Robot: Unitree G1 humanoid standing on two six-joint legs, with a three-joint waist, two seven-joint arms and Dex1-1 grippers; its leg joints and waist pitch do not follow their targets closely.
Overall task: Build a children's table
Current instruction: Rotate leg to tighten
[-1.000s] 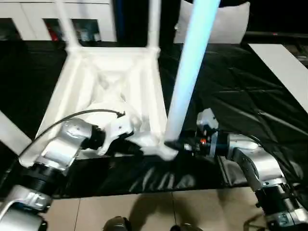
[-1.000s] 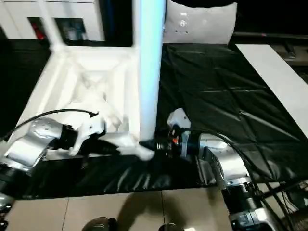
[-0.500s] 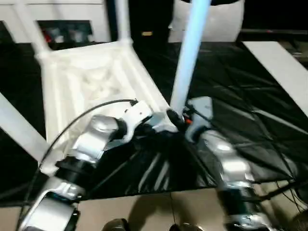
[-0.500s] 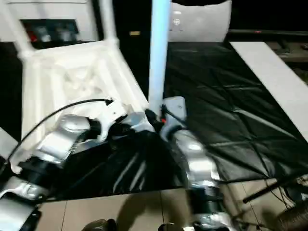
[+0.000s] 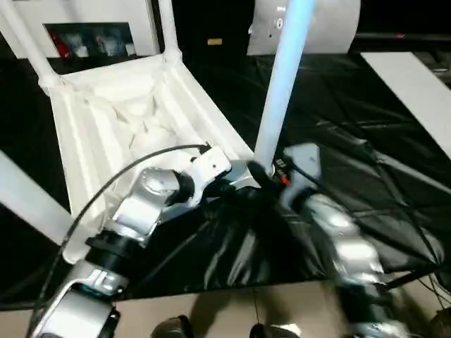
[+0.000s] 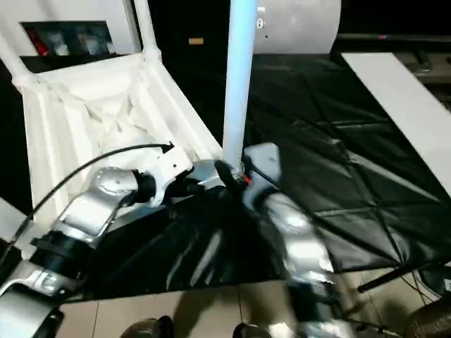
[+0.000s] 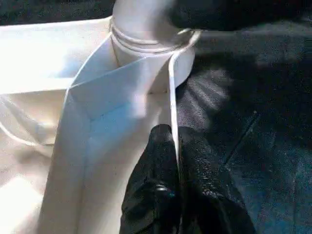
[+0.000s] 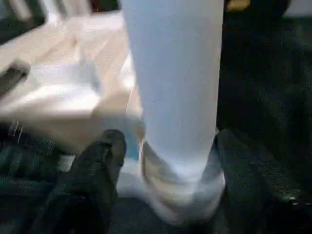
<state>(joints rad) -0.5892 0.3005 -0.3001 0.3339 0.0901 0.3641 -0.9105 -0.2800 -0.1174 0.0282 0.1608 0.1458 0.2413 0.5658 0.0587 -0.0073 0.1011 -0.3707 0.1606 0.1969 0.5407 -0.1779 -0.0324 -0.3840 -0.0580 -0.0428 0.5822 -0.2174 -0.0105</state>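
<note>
One upturned tabletop (image 5: 120, 120), four legs (image 5: 282, 77), two grippers (image 7: 176, 161).

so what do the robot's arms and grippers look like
Both forearms are rounded silver metal with black joint sections. A thin black cable arcs over the left arm to a white wrist block. Each gripper, left and right, has two black fingers; a small red-orange mark sits at the right wrist.

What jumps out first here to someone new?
The upturned white table top on black sheeting, with one tall leg rising from its near corner socket. Both arms meet there: the left end effector pinches the top's edge, and the right end effector straddles the leg's base.
</note>
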